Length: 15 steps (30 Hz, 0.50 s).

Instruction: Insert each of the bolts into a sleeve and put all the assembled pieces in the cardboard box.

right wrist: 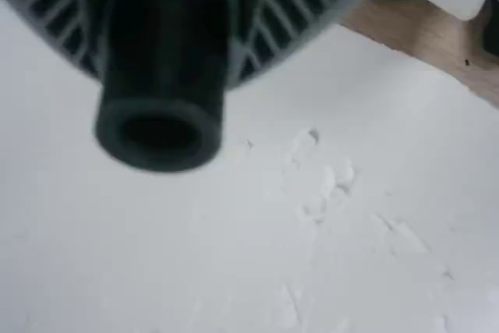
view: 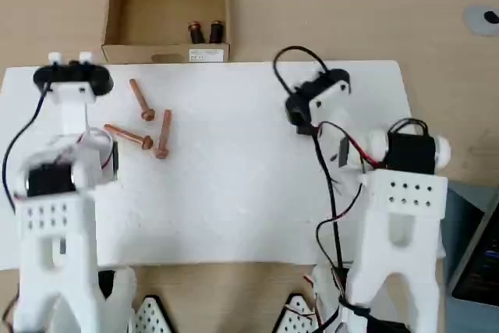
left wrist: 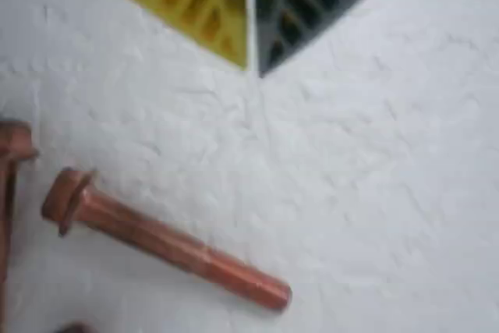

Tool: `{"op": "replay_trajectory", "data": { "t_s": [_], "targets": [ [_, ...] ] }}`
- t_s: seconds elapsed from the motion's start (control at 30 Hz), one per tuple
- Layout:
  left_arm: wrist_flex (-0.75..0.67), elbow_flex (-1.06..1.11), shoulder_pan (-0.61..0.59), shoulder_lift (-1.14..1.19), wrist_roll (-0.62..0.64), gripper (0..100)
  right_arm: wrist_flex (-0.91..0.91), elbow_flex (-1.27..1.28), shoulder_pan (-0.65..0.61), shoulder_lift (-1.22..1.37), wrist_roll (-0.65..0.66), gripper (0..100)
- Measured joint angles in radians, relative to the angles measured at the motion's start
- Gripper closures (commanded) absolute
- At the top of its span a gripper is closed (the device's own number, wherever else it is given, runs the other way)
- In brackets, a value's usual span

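Observation:
Three copper bolts (view: 142, 100) (view: 129, 136) (view: 164, 133) lie loose on the left part of the white foam board (view: 234, 193). My left gripper (left wrist: 251, 56) hangs shut and empty just above the board, its yellow and black fingertips pressed together, apart from a nearby bolt (left wrist: 164, 243). Another bolt head (left wrist: 12, 146) shows at that view's edge. My right gripper (view: 304, 107) hovers over the board's back right and is shut on a black sleeve (right wrist: 160, 115), whose open end faces the camera. Two assembled pieces (view: 205, 32) lie in the cardboard box (view: 117, 5).
The cardboard box stands behind the board's back left edge on the wooden table (view: 437, 29). Cables (view: 331, 185) trail from the right arm across the board's right side. A dark device (view: 479, 255) sits at the far right.

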Motion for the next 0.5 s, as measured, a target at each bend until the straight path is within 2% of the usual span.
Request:
{"op": "replay_trajectory", "data": {
  "t_s": [0.1, 0.5],
  "targets": [
    [0.066, -0.126, 0.0, 0.167, -0.052, 99, -0.015, 0.041, 0.015, -0.028, 0.0, 98.8],
    [0.302, -0.605, 0.003, 0.697, -0.611, 99, -0.06, 0.169, 0.018, -0.084, 0.023, 98.8]
  ]
}}
